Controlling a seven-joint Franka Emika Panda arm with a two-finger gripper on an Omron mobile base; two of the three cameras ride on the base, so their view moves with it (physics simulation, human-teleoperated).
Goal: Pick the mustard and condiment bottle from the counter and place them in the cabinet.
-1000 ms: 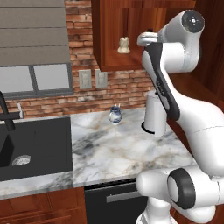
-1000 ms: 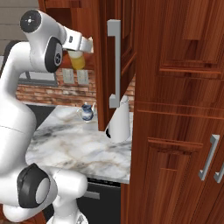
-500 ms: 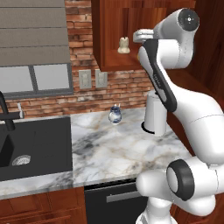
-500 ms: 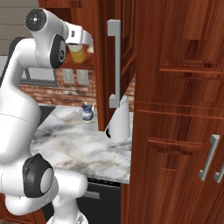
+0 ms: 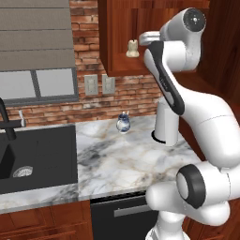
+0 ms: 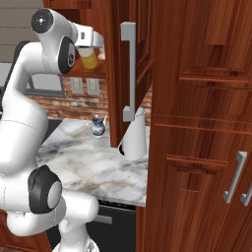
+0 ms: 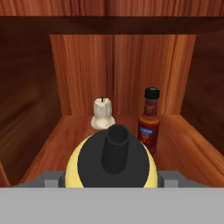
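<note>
Hand fingertips hidden behind gripped mustard.

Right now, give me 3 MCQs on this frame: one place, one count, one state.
1. Where is the condiment bottle?
A. on the counter by the sink
B. on the cabinet shelf
C. in the sink

2. How many things stand on the cabinet shelf, leaving out what the gripper carries?
A. two
B. none
C. four

3. What is the state of the mustard?
A. lying on the counter
B. standing in the sink
C. held up at the cabinet opening by the gripper

Answers:
1 B: the hand view shows it upright on the wooden shelf, right of a small white candle.
2 A: the candle and the condiment bottle.
3 C: the mustard sits close under the hand camera, and the right base view shows it yellow at the hand, level with the shelf.
</note>
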